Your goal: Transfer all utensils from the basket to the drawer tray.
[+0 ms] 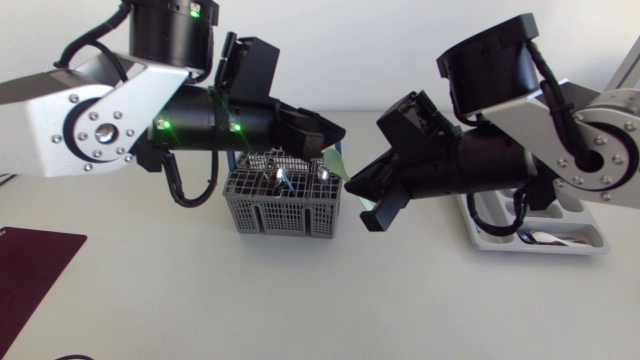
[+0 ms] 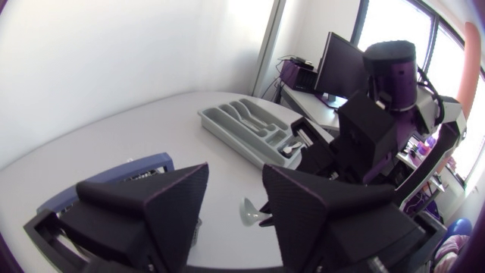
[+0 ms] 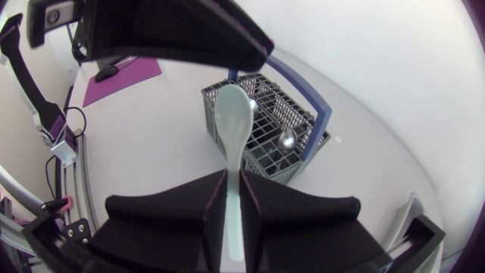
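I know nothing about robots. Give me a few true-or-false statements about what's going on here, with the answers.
1. The right gripper is holding a pale spoon. True.
2. The basket has been emptied. False: at least one metal spoon is in it.
3. The left gripper is clamped on a fork. False: its fingers stand open with nothing between them.
4. The tray lies apart from the basket. True.

Pale, perhaps mint-tinted spoon (image 3: 231,121), grey gridded basket (image 1: 283,212) with blue handle (image 2: 148,162), light-grey tray (image 2: 254,121).
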`<state>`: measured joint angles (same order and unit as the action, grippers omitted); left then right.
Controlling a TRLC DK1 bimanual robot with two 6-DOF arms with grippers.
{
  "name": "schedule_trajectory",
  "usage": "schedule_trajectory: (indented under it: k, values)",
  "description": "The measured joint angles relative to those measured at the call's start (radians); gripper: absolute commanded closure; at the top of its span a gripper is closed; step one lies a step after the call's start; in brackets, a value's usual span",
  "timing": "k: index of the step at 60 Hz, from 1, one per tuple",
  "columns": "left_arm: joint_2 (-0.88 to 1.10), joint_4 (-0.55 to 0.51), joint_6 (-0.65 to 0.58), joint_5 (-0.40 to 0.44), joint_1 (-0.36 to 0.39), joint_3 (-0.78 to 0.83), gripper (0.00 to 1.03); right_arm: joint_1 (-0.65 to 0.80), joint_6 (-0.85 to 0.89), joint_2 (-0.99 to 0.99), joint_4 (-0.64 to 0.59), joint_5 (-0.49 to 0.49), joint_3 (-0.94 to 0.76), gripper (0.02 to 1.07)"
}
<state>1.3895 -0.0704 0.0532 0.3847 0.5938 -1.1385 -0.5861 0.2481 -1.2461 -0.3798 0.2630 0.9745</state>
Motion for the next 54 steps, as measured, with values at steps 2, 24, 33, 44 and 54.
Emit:
schedule_trajectory:
  k: [2,24,33,44,54]
  values:
    - [-0.01,0.0,0.0,0.0,-0.014,-0.008,0.23,0.007,0.01,0.0,-0.01,0.005,0.0,0.96]
    - [-0.068,-0.013,-0.043,0.0,-0.181,-0.033,0.23,0.354,0.263,0.0,-0.144,0.194,-0.029,0.96]
    - [-0.083,-0.023,-0.093,0.0,-0.214,-0.007,0.23,0.525,0.426,-0.017,-0.199,0.241,-0.029,0.96]
    - [-0.096,-0.031,-0.134,0.0,-0.229,0.048,0.23,0.703,0.623,-0.087,-0.274,0.284,-0.027,0.96]
    - [-0.111,-0.034,-0.158,0.0,-0.229,0.073,0.23,0.83,0.792,-0.117,-0.331,0.294,-0.021,0.96]
